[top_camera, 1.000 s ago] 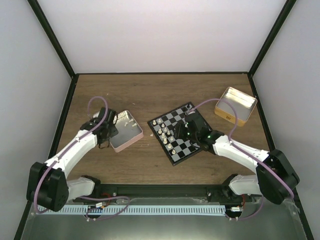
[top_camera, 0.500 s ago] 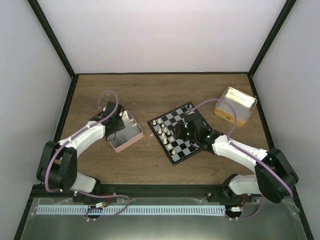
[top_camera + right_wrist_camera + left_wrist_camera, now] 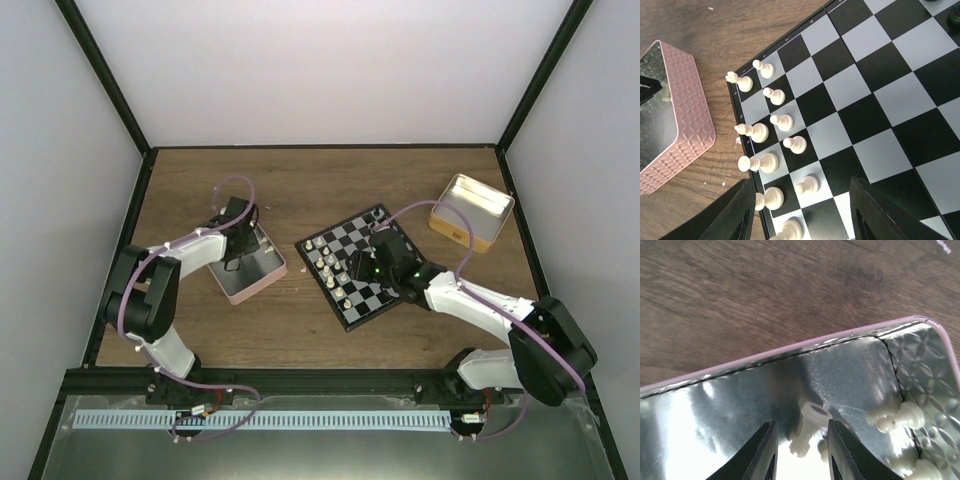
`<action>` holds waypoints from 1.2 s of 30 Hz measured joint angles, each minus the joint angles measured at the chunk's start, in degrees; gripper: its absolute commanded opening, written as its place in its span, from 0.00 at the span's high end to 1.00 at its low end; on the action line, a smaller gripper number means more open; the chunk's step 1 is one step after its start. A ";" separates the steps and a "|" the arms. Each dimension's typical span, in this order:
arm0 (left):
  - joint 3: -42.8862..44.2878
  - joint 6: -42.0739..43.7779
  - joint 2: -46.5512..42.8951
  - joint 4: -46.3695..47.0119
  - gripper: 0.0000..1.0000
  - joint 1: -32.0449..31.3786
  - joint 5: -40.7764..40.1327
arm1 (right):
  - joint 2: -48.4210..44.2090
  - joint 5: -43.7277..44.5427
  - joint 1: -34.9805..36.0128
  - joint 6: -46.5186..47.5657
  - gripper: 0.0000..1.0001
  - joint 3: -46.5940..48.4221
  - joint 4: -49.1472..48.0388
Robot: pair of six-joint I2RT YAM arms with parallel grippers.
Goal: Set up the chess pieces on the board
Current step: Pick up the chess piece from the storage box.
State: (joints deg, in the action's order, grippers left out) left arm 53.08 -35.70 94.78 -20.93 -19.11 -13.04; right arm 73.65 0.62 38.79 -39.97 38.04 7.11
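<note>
Pickup is the step in hand. The left gripper (image 3: pixel 801 445) reaches into the shallow pink-sided metal tin (image 3: pixel 790 351) at the left of the brown wooden table (image 3: pixel 300 190). Its jaws stand narrow, one on each side of a tiny cream-white chessman (image 3: pixel 810 427) that lies on its side on the shiny tin floor, close to the wall. One finger looks to touch the piece and a thin gap shows at the other, so I judge it not yet clamped. Other loose cream-white chessmen (image 3: pixel 902 417) lie toward the tin's corner.

The next move, as I judge it, calls for the jaws to shut the last bit without nudging the piece into the wall, then to lift it clear of the rim. From there it goes to the small black and light-grey chequered chessboard (image 3: pixel 365 265). That board sits mid-table, turned at an angle, between the pink tin and an open yellow metal tin (image 3: pixel 472 212) at the far right.

The right gripper (image 3: pixel 802 200) hovers over the board, jaws wide and holding nothing.

On the board, the placed white pieces (image 3: pixel 760 132) stand in two lines along the edge nearest the pink tin, small pawns on the inner line and taller men on the outer. Some black pieces show along the far side, and the squares between are bare, so the task looks well short of done.
</note>
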 measured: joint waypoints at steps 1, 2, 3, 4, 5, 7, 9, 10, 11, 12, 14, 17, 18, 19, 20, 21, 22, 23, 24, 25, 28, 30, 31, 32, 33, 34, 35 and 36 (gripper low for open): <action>0.39 0.31 0.83 0.28 0.70 0.02 0.04 | 0.00 0.02 0.00 0.00 0.47 -0.04 0.09; 0.74 0.70 1.90 0.63 0.70 0.02 0.15 | 0.00 0.02 0.00 0.00 0.47 -0.07 0.09; 0.90 1.05 2.71 0.92 0.70 0.07 0.37 | 0.00 0.02 0.00 0.00 0.47 -0.07 0.11; 0.92 1.40 3.43 1.16 0.70 0.09 0.61 | 0.00 0.02 0.00 0.00 0.47 -0.09 0.11; 0.92 1.66 4.04 1.18 0.70 0.11 0.83 | 0.00 0.04 0.00 0.00 0.47 -0.09 0.09; 1.01 2.14 4.90 1.57 0.70 0.11 0.87 | -0.04 0.02 0.00 -0.02 0.47 -0.11 0.11; 1.55 2.62 5.25 2.03 0.71 0.11 1.40 | -0.11 0.04 0.00 -0.11 0.47 -0.20 0.13; 1.81 2.86 5.55 2.14 0.71 0.11 1.46 | -0.11 0.02 0.00 -0.15 0.47 -0.24 0.11; 2.12 3.04 5.79 2.27 0.71 0.11 1.60 | -0.11 0.04 0.00 -0.17 0.47 -0.28 0.11; 2.32 3.15 5.99 2.38 0.71 0.11 1.62 | -0.13 0.04 0.00 -0.20 0.47 -0.31 0.17; 2.64 3.34 6.23 2.38 0.71 0.13 1.64 | -0.13 0.04 0.00 -0.20 0.47 -0.31 0.15; 2.73 3.52 6.32 2.38 0.70 0.28 1.62 | -0.15 0.04 0.00 -0.20 0.47 -0.31 0.15; 2.75 3.61 6.32 2.38 0.70 0.35 1.62 | -0.17 0.04 0.00 -0.22 0.47 -0.31 0.15; 2.75 3.69 6.34 2.38 0.72 0.39 1.60 | -0.22 0.04 0.00 -0.22 0.47 -0.31 0.15; 2.75 3.80 6.36 2.38 0.74 0.46 1.60 | -0.26 0.04 0.00 -0.24 0.47 -0.31 0.15; 2.78 3.91 6.38 2.38 0.75 0.48 1.57 | -0.31 0.04 0.00 -0.24 0.47 -0.31 0.15; 2.80 3.98 6.40 2.38 0.77 0.50 1.55 | -0.33 0.04 0.00 -0.24 0.47 -0.31 0.17; 2.86 4.15 6.45 2.34 0.79 0.50 1.55 | -0.39 0.04 0.00 -0.24 0.47 -0.31 0.15; 2.91 4.24 6.49 2.34 0.81 0.52 1.55 | -0.44 0.04 0.00 -0.24 0.47 -0.31 0.15; 2.97 4.31 6.58 2.32 0.82 0.55 1.55 | -0.46 0.04 0.00 -0.24 0.47 -0.31 0.15; 3.13 4.48 6.73 2.43 0.86 0.61 1.55 | -0.46 0.04 0.00 -0.37 0.47 -0.31 0.17; 3.15 4.46 6.73 2.43 0.87 0.63 1.57 | -0.46 0.02 0.00 -0.37 0.47 -0.31 0.17; 3.15 4.44 6.73 2.43 0.87 0.66 1.57 | -0.46 0.02 0.00 -0.37 0.47 -0.31 0.15; 3.15 4.39 6.69 2.45 0.87 0.66 1.62 | -0.48 -0.02 0.00 -0.28 0.47 -0.31 0.13; 3.13 4.26 6.58 2.43 0.87 0.70 1.75 | -0.52 -0.15 0.00 -0.11 0.47 -0.33 0.11; 3.04 4.02 6.25 2.40 0.87 0.70 2.01 | -0.57 -0.42 0.00 0.15 0.47 -0.33 0.07; 2.67 3.54 5.51 2.40 0.87 0.72 2.54 | -0.66 -0.72 0.00 0.46 0.47 -0.35 -0.07; 2.16 2.97 4.42 2.40 0.87 0.74 3.15 | -0.79 -1.16 0.00 0.76 0.47 -0.44 -0.35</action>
State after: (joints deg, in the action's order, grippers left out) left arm 55.24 -32.73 99.20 -18.52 -18.37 -9.89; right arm 72.86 -0.54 38.79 -39.20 37.60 6.76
